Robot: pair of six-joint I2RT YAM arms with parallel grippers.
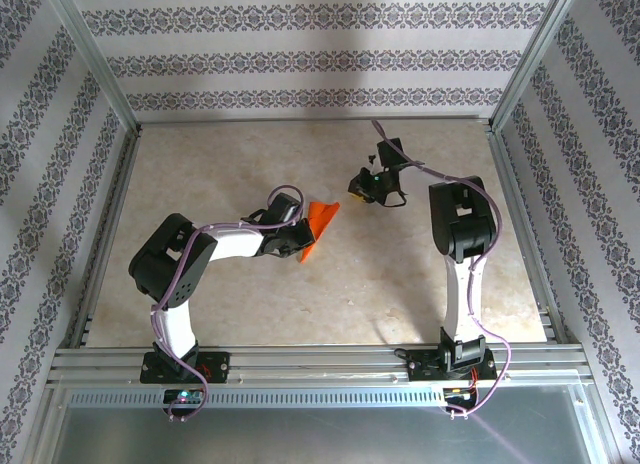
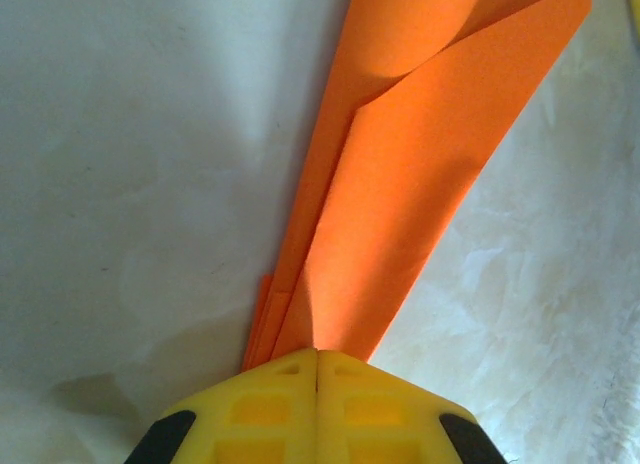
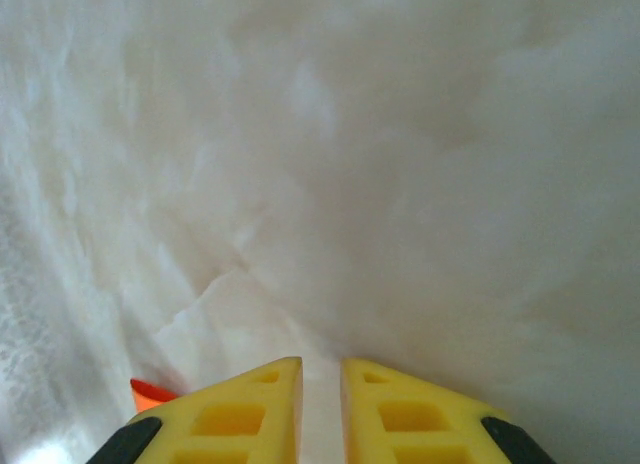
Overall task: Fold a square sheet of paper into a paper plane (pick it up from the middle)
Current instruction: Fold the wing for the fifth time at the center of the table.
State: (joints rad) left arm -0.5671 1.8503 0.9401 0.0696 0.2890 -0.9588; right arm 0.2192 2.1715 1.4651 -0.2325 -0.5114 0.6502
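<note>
Top view: left gripper sits left of frame centre, over the marble table. Its tips are at the orange paper plane. The paper spreads up and to the right from the gripper as a small triangular wedge, with a lower point hanging toward the bottom of the frame. Can't tell from here whether the paper touches the table.

Left wrist view: the left gripper is at bottom centre, with yellow fingers pressed together and no gap along the seam. They pinch the narrow end of the paper plane. The paper runs from the fingers to the upper right corner in several stacked layers. One flap curls over near the top, and thin layer edges show at the lower left of the stack. Pale table lies behind it.

Top view: right gripper is upper right of centre, just right of the paper and apart from it, pointing left.

Right wrist view: the right gripper is at the bottom edge. Its yellow fingers stand a narrow slit apart with nothing between them, and table shows through the slit. A small orange corner of the paper plane peeks in at lower left beside the left-hand finger.
</note>
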